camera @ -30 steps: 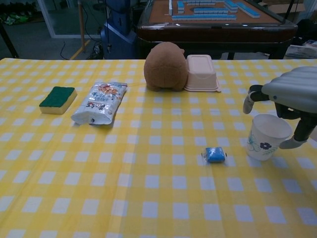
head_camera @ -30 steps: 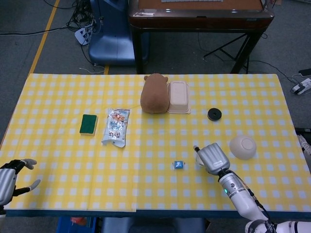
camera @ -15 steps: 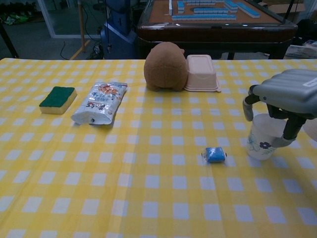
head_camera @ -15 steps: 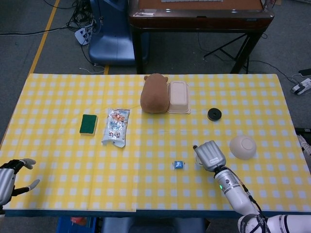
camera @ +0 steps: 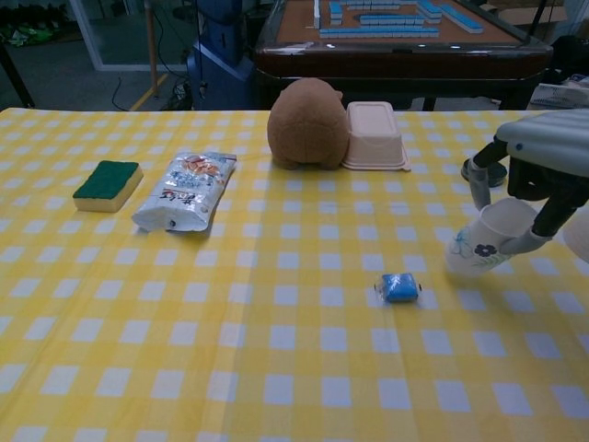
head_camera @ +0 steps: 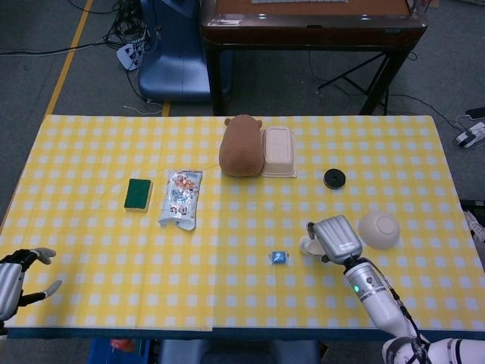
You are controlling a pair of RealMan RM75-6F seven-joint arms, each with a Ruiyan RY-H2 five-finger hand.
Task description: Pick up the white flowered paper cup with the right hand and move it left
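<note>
Right hand (camera: pixel 543 157) fingers clamped on tilted white flowered paper cup (camera: pixel 483 241), right of table's centre; blue packet (camera: pixel 399 287) just beside. Left hand (head_camera: pixel 14 277) fingers apart, front-left corner.

paper cup (camera: pixel 482 241): 1 | sponge (head_camera: pixel 139 193): 1 | snack bag (head_camera: pixel 180 198): 1 | plush toy (head_camera: pixel 241 145): 1 | lidded box (head_camera: pixel 278 152): 1 | black disc (head_camera: pixel 334 178): 1 | bowl (head_camera: pixel 379 229): 1 | blue packet (head_camera: pixel 279 257): 1

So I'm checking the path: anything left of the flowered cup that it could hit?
Yes: the small blue packet lies on the cloth just left of the tilted paper cup held by the right hand.
</note>
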